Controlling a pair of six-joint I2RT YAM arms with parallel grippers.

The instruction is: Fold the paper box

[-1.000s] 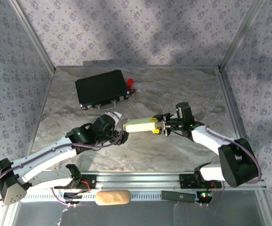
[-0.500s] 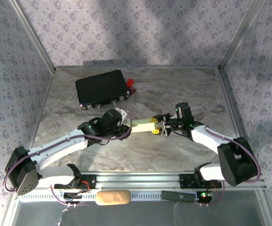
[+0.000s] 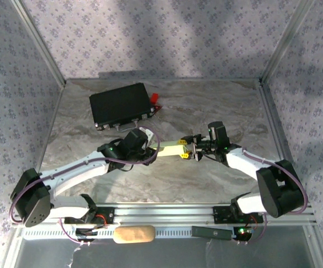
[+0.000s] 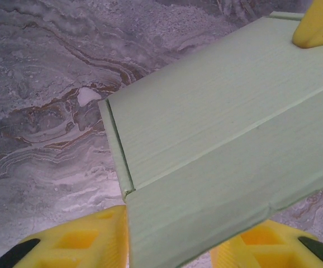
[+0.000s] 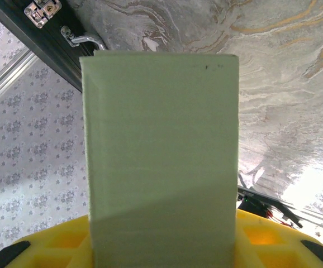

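The paper box (image 3: 171, 148) is a small, flat, rectangular box of pale light-green thin card. 2 of its faces meet at a sharp crease. It is held above the middle of the marbled desk (image 3: 206, 178), long axis left to right.

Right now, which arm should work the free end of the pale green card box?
Left. The right pincer grips the pale green card box at one end; the left pincer flanks its free end.
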